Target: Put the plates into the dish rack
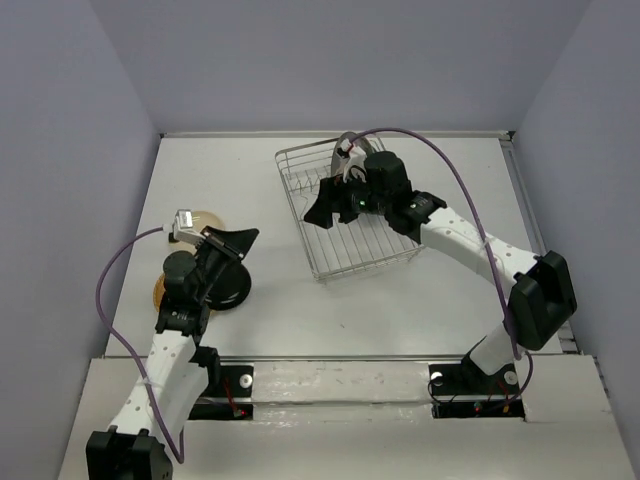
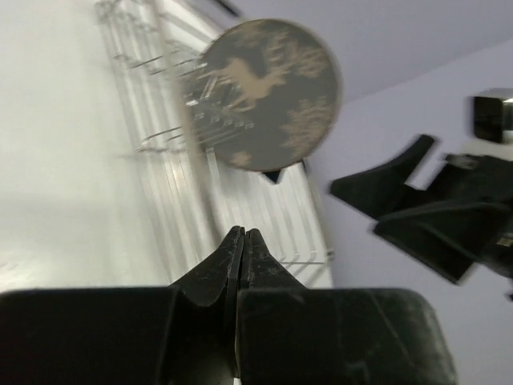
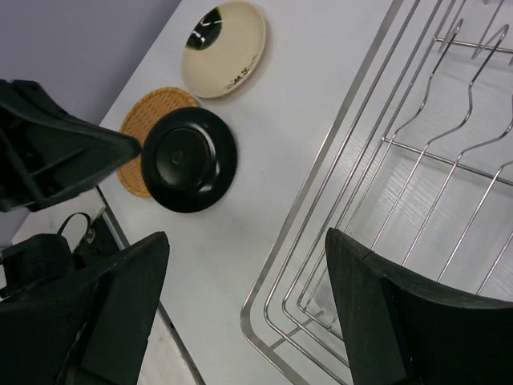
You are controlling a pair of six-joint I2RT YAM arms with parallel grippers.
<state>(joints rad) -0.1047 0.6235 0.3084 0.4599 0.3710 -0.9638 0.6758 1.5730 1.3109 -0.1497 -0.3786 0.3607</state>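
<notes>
White table (image 1: 260,180); our left gripper (image 2: 243,237) pressed together; right gripper (image 3: 248,305) spread, could bump over grey plate (image 2: 268,92) at rack's (image 1: 345,250) twelve o'clock.

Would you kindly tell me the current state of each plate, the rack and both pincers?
grey patterned plate: upright in the dish rack.
small black plate: flat, overlapping the orange-tan plate.
orange-tan plate: flat, partly covered.
cream plate: flat on the table.
left pincer: shut, empty.
right pincer: open, empty.
</notes>
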